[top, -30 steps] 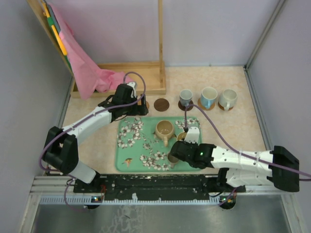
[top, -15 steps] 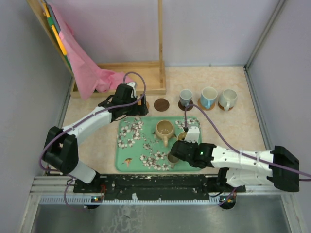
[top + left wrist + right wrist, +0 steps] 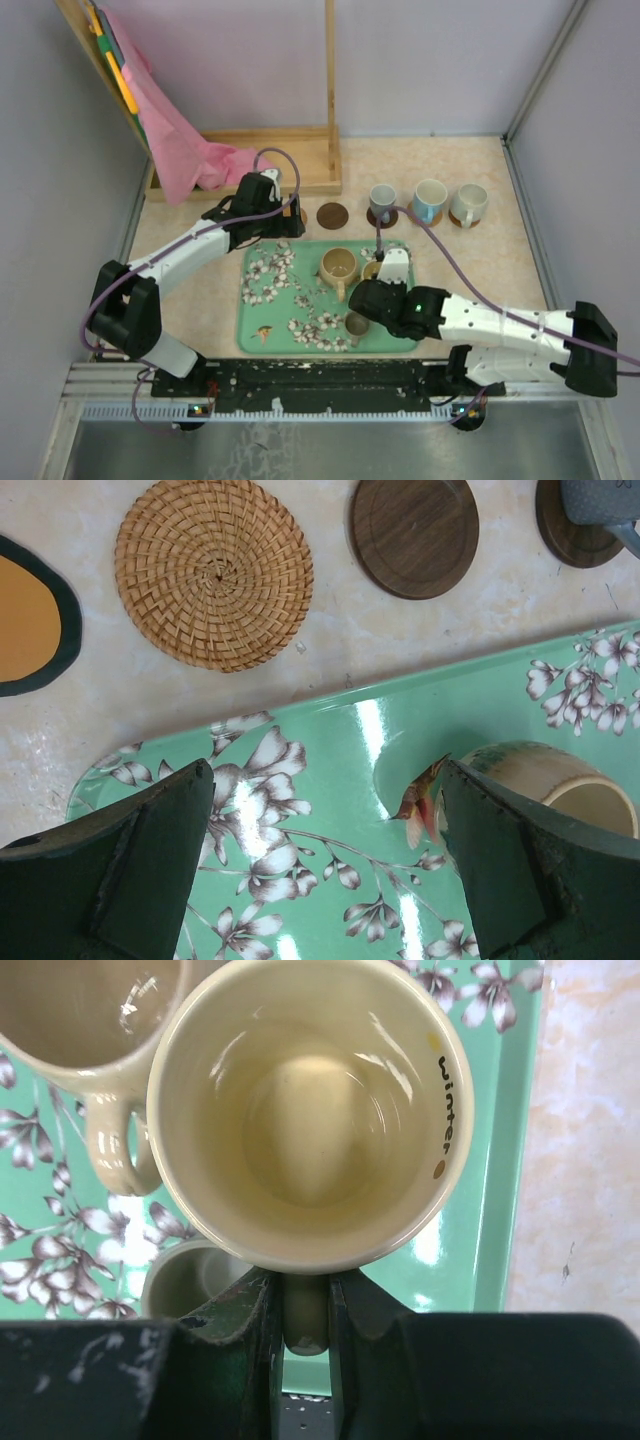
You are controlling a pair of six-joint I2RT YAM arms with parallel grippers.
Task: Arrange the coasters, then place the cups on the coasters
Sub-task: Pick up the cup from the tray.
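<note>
One tan cup [image 3: 90,1020] crowds the gripped yellow cup [image 3: 305,1110].

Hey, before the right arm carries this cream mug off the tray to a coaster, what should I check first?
1. right gripper shut on the cream mug handle: ok.
2. dark wooden coaster bare, ready to receive it: ok.
3. woven coaster also bare: ok.
4. left gripper open, holding nothing, away from the mug: ok.
5. Gap to the tan mug alongside: cannot tell, they overlap in the wrist view.
6. Mug lifted off the green tray: cannot tell.
</note>
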